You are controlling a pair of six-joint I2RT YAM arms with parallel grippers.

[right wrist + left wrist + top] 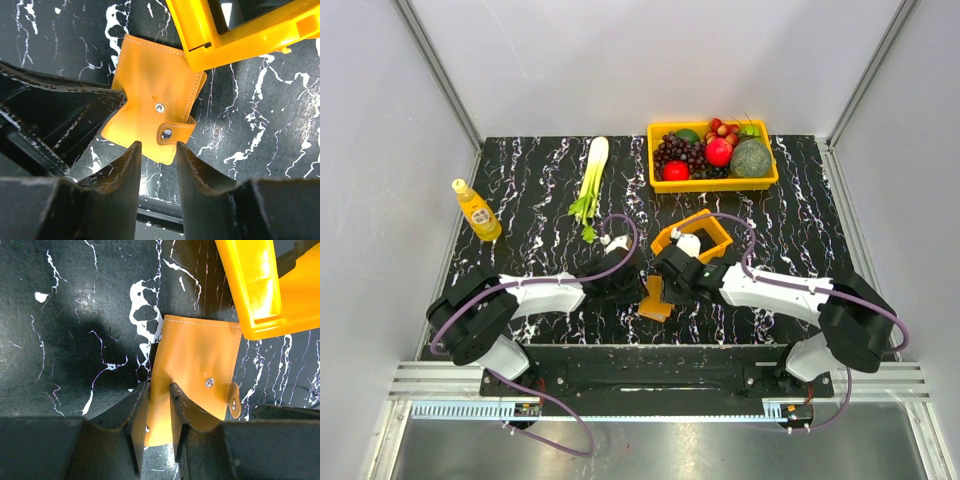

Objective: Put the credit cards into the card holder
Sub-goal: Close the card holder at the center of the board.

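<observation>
The card holder [655, 298] [200, 370] [150, 100] is a flat orange wallet with a snap tab, held off the black marbled table near its front edge. My left gripper [635, 285] [159, 390] is shut on one edge of it, which buckles between the fingers. My right gripper [670, 275] [157, 147] stands open, its fingertips just short of the wallet's tab corner. A pale shape [688, 243] lies in the small orange tray [715, 225]; whether it is the credit cards I cannot tell.
The orange tray [255, 290] [225, 45] stands just beyond the wallet, close to both grippers. A yellow basket [712, 183] of fruit sits at the back. A bunch of celery lies back centre-left, and a yellow bottle [478, 210] stands at the left.
</observation>
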